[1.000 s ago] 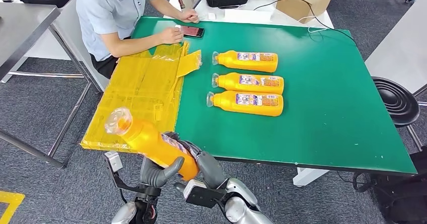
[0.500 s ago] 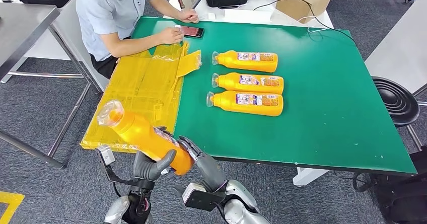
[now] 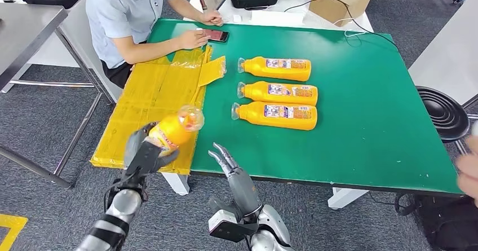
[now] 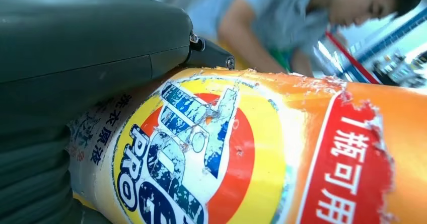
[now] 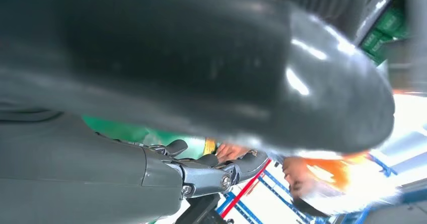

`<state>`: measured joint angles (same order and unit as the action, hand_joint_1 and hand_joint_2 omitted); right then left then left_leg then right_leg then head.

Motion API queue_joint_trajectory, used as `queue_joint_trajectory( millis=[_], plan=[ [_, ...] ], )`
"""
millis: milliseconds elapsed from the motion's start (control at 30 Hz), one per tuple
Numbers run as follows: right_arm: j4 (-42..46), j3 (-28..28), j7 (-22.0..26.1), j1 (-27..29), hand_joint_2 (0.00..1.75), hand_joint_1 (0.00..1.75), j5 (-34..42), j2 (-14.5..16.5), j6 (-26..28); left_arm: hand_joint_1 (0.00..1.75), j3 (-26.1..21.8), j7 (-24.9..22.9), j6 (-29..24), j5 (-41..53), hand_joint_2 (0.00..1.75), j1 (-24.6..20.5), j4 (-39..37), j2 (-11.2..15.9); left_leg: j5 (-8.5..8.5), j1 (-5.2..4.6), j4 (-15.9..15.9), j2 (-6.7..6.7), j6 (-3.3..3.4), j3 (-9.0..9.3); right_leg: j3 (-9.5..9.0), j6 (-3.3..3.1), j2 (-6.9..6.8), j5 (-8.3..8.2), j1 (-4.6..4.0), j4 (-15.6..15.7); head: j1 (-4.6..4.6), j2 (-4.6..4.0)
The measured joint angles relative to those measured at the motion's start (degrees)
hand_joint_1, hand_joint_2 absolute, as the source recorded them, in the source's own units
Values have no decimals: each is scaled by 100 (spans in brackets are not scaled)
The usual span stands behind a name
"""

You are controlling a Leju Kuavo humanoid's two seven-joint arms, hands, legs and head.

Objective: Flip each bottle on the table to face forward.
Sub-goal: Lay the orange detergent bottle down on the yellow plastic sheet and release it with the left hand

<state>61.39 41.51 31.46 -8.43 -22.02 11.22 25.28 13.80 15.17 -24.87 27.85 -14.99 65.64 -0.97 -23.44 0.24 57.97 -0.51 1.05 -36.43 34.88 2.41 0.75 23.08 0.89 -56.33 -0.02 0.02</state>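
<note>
My left hand [image 3: 142, 154] grips an orange bottle [image 3: 173, 129] above the table's front-left corner, its clear cap [image 3: 190, 117] pointing towards the table. Up close in the left wrist view the bottle's label [image 4: 211, 148] lies against my thumb [image 4: 90, 48]. My right hand [image 3: 234, 169] hangs at the table's front edge, fingers apart, holding nothing. Three more orange bottles lie on their sides in a column on the green table [image 3: 366, 127], caps to the left: far [image 3: 276, 67], middle [image 3: 279, 92], near [image 3: 276, 115].
A flattened yellow plastic sheet [image 3: 152, 104] covers the table's left edge. A person [image 3: 129, 14] sits at the far left corner with a hand by a phone [image 3: 215, 35]. A black stool [image 3: 445, 113] stands to the right. Another person's blurred hand [image 3: 469, 169] shows at the right edge.
The bottle stays in my left hand, which swung it round so the cap now points towards the table. My right hand stayed open and rose to the table's edge.
</note>
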Motion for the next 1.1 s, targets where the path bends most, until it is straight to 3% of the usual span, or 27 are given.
queue_joint_trajectory(
  millis=[133,433,600,733,767,867,900,933,1100],
  plan=[
    [48,-26,3,10,0,0,134,2,-188,175,-110,-262,-379,1126,175,-557,-699,220,1,0,0,0,0,0,1,0,0,-1,0,-1,-3,0],
    [51,-39,75,4,0,0,290,24,-371,175,-244,-407,-134,1375,175,-982,-1360,274,1,1,0,-5,-1,-1,1,0,-2,0,-1,-2,-1,0],
    [49,25,123,-17,0,0,572,83,-703,175,-154,-976,731,2475,175,-2107,-3155,428,1,0,0,-3,-1,-3,0,0,-1,0,0,-3,-1,0],
    [45,113,95,-55,0,0,660,92,-813,172,-18,-1331,1420,2795,175,-2515,-3785,523,-3,-1,-1,4,-4,6,-6,-1,2,0,0,-4,-1,0],
    [43,131,87,-59,0,0,673,96,-814,152,-13,-1348,1469,2805,175,-2567,-3881,545,-4,-1,-1,7,-6,10,-8,-1,4,-1,-1,-4,-1,0],
    [31,157,74,-59,0,0,707,98,-801,31,4,-1317,1525,2848,175,-2657,-4091,601,-4,-1,-2,13,-7,23,-16,-3,6,0,-6,-8,-1,0],
    [23,158,72,-59,0,0,725,98,-793,7,9,-1254,1581,2863,175,-2678,-4140,618,-5,0,-2,13,-8,28,-21,-4,6,1,-8,-9,-1,0],
    [13,159,73,-58,0,0,743,98,-787,0,15,-1157,1670,2896,175,-2698,-4180,639,-6,0,-2,13,-9,35,-26,-6,6,2,-8,-10,-2,0],
    [-56,162,128,-57,0,0,791,98,-779,0,145,-657,2147,3169,175,-2771,-4267,768,-8,1,-5,7,-13,67,-57,-20,4,11,-10,-14,-3,0]
  ],
)
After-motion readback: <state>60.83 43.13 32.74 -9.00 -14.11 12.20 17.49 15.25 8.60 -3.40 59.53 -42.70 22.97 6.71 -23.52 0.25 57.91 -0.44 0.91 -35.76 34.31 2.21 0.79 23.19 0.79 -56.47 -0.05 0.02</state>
